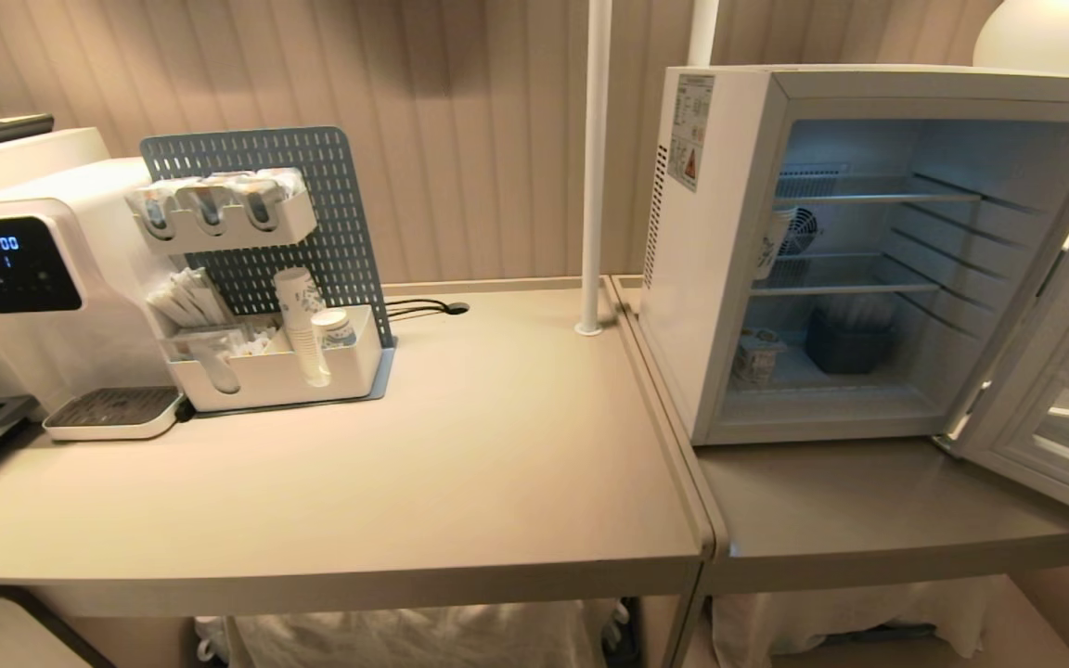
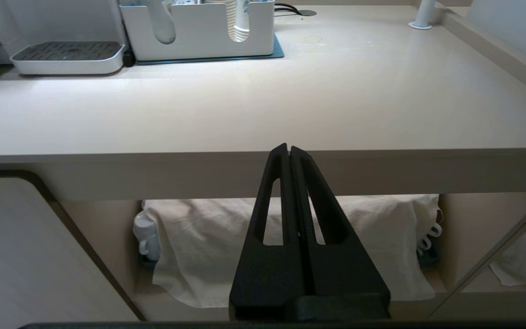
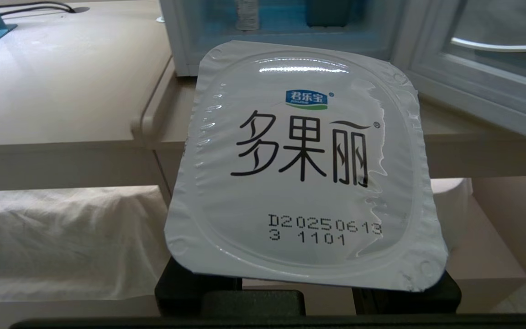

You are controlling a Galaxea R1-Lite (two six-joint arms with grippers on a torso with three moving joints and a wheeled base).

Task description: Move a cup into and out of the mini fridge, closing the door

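The cup (image 3: pixel 306 164), a squat tub with a squarish white foil lid printed with black characters and a date code, fills the right wrist view. My right gripper's black fingers (image 3: pixel 185 285) show under the lid's edge, shut on the cup, and their tips are hidden. It hangs in front of and below the table edge, facing the mini fridge (image 1: pixel 711 278). The door (image 1: pixel 1045 408) is swung wide open to the right. My left gripper (image 2: pixel 289 148) is shut and empty, low before the left table's front edge. Neither arm shows in the head view.
Inside the fridge stand another small tub (image 1: pixel 757 357), a dark blue container (image 1: pixel 850 345) and a paper cup (image 1: pixel 773 243) on a wire shelf. A white organiser (image 1: pixel 275 371) with stacked paper cups and a water dispenser (image 1: pixel 33 278) sit at the left. A white pole (image 1: pixel 595 167) rises between the tables.
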